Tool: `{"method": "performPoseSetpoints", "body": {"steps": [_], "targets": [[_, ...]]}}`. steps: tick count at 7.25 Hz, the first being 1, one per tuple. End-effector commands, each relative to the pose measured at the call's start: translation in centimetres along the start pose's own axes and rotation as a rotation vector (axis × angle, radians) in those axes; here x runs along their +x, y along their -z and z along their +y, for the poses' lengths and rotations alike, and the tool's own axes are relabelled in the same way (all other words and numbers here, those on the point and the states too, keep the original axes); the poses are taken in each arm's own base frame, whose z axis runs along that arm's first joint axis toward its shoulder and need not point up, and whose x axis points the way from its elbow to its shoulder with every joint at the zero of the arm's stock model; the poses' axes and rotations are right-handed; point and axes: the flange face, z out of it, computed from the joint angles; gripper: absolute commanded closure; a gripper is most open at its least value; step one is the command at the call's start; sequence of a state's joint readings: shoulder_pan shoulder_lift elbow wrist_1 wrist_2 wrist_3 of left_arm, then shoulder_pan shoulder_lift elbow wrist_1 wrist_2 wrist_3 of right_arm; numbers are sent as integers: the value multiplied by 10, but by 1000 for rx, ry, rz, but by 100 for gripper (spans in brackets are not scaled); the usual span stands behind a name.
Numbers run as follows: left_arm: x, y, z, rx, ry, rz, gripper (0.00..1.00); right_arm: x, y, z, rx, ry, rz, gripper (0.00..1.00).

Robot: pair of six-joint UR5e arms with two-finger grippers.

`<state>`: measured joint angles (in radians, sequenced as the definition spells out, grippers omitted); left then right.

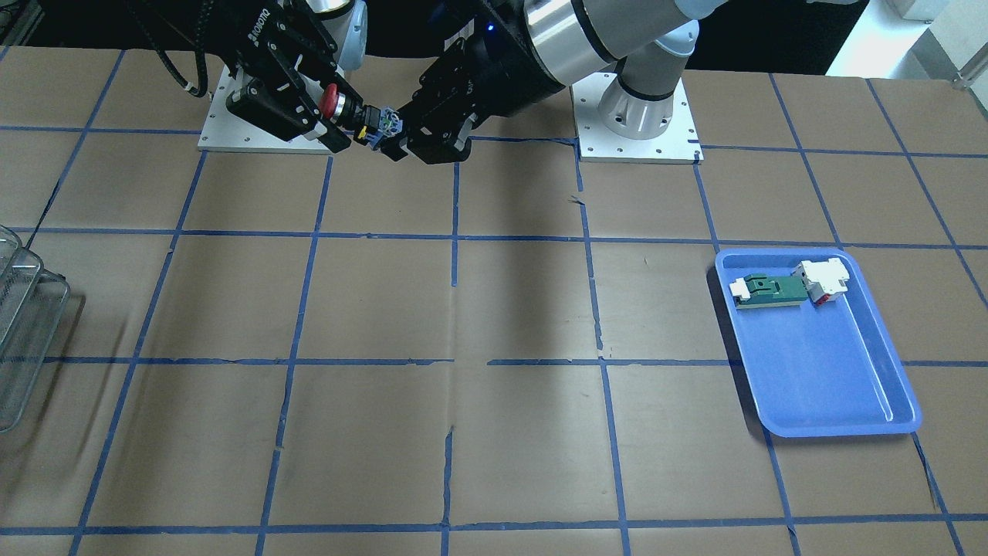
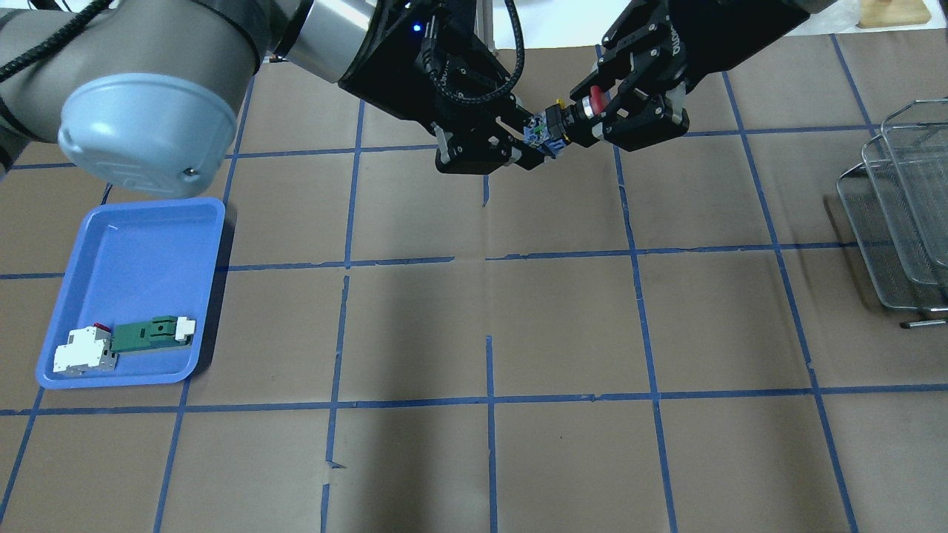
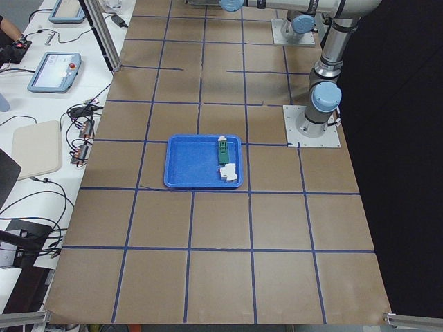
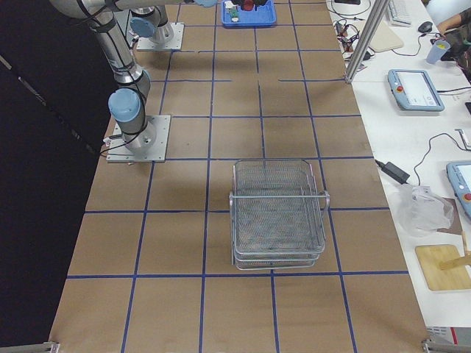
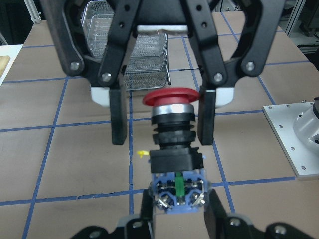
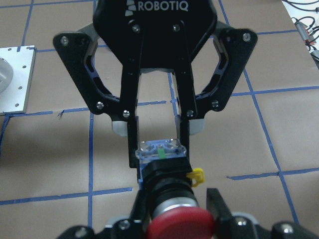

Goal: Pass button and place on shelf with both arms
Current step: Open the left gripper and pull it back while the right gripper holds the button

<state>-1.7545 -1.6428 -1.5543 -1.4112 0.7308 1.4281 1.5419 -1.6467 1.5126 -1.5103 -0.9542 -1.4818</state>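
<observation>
Button (image 5: 172, 124) is held tilted in mid-air over the robot-side middle of the table (image 1: 494, 309), between the two grippers and well apart from the shelf (image 4: 278, 213). Left gripper (image 6: 158, 149) is clamped on the button's rear block. Right gripper (image 5: 162, 132) is spread wide, its fingers (image 5: 117, 114) straddling the red head: one shows a clear gap, the other sits just beside or touching, can't tell which.

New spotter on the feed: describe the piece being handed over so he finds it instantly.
Look over the brown gridded table, where the left end effector and right end effector meet in mid-air. Between them hangs the button: red mushroom head, silver collar, black body, unlike the flat green part and white block lying in the blue tray.
</observation>
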Motion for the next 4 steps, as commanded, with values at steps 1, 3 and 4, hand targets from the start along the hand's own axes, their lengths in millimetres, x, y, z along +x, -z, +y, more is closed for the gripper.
{"method": "performPoseSetpoints", "body": {"steps": [1,3,4], "targets": [[4,1,-1,2,3,-2,82,-1,2,-1,0,2,4,100],[2,5,-3,-15,76,-14,1,-4,4,-2,1,6,9,100],[1,13,-6,-32,76,-36,0,-4,4,-2,1,5,8,100]]}}
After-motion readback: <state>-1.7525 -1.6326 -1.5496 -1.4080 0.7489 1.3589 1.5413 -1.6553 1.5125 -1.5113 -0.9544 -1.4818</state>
